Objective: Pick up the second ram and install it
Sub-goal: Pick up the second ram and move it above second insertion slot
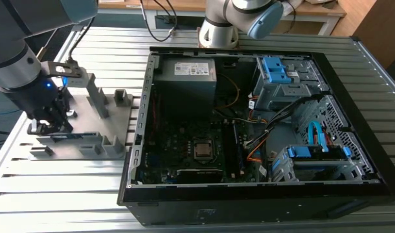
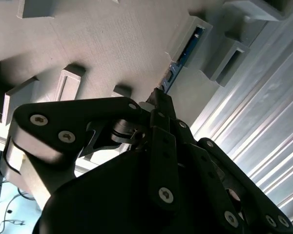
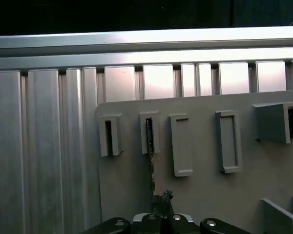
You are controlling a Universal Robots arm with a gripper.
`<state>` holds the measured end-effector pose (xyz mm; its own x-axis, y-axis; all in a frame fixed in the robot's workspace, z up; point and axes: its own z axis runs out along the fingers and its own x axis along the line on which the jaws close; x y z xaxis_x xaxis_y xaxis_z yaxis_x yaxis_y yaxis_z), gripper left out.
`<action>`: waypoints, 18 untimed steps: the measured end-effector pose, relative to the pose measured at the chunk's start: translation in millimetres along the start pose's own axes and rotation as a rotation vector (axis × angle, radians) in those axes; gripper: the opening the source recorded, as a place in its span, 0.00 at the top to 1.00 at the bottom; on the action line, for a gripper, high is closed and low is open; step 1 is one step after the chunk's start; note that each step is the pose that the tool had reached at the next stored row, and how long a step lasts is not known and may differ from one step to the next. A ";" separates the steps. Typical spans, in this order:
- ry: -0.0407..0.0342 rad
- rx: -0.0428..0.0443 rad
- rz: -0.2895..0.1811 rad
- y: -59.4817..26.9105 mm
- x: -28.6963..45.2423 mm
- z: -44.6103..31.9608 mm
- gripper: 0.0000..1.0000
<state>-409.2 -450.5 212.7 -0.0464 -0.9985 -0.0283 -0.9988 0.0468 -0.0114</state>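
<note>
Exterior view: one open computer case (image 1: 262, 194) lay on the slatted metal desk (image 1: 55, 194). One grey fixture plate (image 1: 87, 124) sat just beside it, toward the exterior view's left. One arm stood over that plate with its tool (image 1: 45, 130) lowered to the plate's near edge. One further arm base (image 1: 218, 29) stood beyond the case.

Second wrist view: one second ram (image 2: 185, 52) was noted — a slim blue-green board strip, seen nearly edge-on, with one end seated in a raised grey slot block (image 2: 183, 36) on the plate. The strip's other end met the black tool (image 2: 160, 95). The tool's fingers (image 2: 161, 109) were drawn together on that end, grasping the second ram. Ribbed desk (image 2: 263, 122) lay past the plate.

First wrist view: four narrow slot blocks were counted in a row on the plate (image 3: 205, 195). The second ram (image 3: 150, 146) showed as one thin dark line running from one inner block (image 3: 155, 136) to the tool (image 3: 162, 199) — clenched on it there. The block on the row's desk-side end (image 3: 115, 136) showed a dark slot. The desk (image 3: 44, 146) lay alongside.
</note>
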 end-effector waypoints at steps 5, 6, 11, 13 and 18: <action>-0.0006 -0.0014 -0.049 0.0 0.0 0.0 0.90; -0.0006 -0.0017 -0.059 0.0 0.0 0.0 0.90; -0.0012 -0.0030 -0.107 0.0 0.0 0.0 0.90; -0.0014 -0.0036 -0.126 0.0 0.0 0.0 0.90; -0.0019 -0.0049 -0.173 0.0 0.0 0.0 0.90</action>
<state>-409.1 -450.5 212.7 0.1261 -0.9916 -0.0282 -0.9920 -0.1258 -0.0114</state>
